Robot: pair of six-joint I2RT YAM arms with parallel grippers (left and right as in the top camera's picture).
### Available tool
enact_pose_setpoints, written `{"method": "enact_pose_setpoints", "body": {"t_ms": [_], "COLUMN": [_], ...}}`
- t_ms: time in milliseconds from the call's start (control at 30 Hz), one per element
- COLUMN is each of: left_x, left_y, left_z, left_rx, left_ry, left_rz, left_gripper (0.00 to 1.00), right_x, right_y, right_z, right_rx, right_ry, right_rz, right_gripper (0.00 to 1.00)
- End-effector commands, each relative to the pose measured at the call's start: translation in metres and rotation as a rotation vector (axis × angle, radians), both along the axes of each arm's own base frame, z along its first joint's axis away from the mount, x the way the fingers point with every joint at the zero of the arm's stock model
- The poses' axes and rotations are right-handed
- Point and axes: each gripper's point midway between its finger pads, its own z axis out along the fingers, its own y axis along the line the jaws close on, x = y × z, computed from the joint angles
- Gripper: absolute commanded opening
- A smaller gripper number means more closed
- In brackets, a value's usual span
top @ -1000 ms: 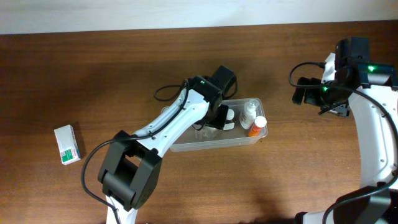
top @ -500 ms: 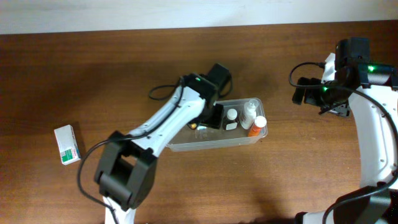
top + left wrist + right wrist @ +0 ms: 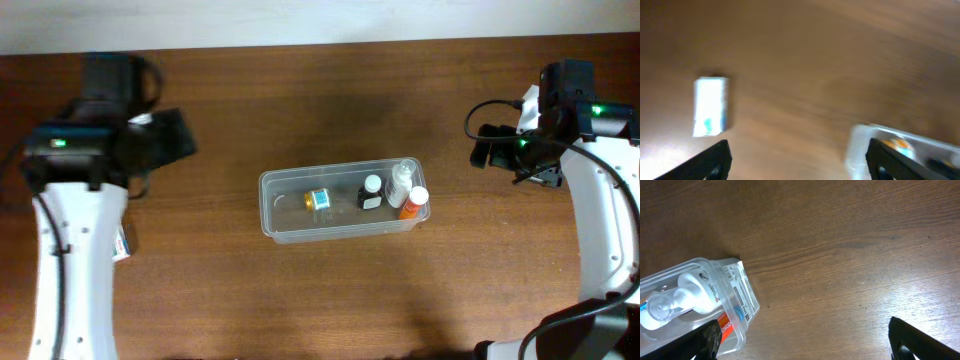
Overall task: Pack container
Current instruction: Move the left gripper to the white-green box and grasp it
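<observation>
Brown wooden tabletop [image 3: 300, 90] all around. Both my grippers are spread and empty: left gripper [image 3: 799, 152] hovering at the left, right gripper [image 3: 804, 330] at the right. Next, I judge, comes the white-and-green box [image 3: 711, 106]: I should centre over it and close across its narrow sides. Mid-table sits the clear container [image 3: 290, 212], rounded and rimmed, with bottles [image 3: 400, 183] crowding its right end.

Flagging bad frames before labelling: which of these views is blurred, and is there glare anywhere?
Left wrist view: smeared throughout, with the white box and the container corner soft-edged. Right wrist view: sharp, wood grain clear, with a bright sheen on the table towards the right. Overhead view: evenly lit, container outline crisp, no strong glare.
</observation>
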Motion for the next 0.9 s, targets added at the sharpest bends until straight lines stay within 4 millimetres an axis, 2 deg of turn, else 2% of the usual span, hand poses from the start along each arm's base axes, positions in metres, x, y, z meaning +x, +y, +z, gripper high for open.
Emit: {"method": "enact_pose_setpoints", "body": {"t_ms": [0, 67, 167, 200, 333, 433, 667, 867], "left_x": [-0.011, -0.019, -0.031, -0.038, -0.044, -0.043, -0.040, -0.047], "left_y": [0.062, 0.090, 0.120, 0.139, 0.163, 0.170, 0.171, 0.169], "left_z": [-0.029, -0.048, -0.076, -0.099, -0.143, -0.175, -0.237, -0.271], "left_rx": [0.009, -0.001, -0.019, -0.031, -0.068, -0.079, -0.115, -0.142], "left_ry": [0.108, 0.162, 0.240, 0.296, 0.394, 0.477, 0.622, 0.711], "left_rz": [0.182, 0.265, 0.352, 0.394, 0.451, 0.407, 0.361, 0.356], "left_gripper": [0.87, 0.87, 0.87, 0.87, 0.87, 0.87, 0.87, 0.87], "right_x": [0.000, 0.000, 0.000, 0.000, 0.000, 0.000, -0.002, -0.002], "right_y": [0.000, 0.000, 0.000, 0.000, 0.000, 0.000, 0.001, 0.000], "right_z": [-0.003, -0.003, -0.003, -0.003, -0.003, -0.003, -0.004, -0.004], "right_rx": [0.005, 0.005, 0.005, 0.005, 0.005, 0.005, 0.006, 0.006], "right_ry": [0.007, 0.007, 0.007, 0.007, 0.008, 0.008, 0.015, 0.016], "right_rz": [0.005, 0.005, 0.005, 0.005, 0.005, 0.005, 0.005, 0.006], "right_gripper": [0.99, 0.99, 0.99, 0.99, 0.99, 0.99, 0.99, 0.99]}}
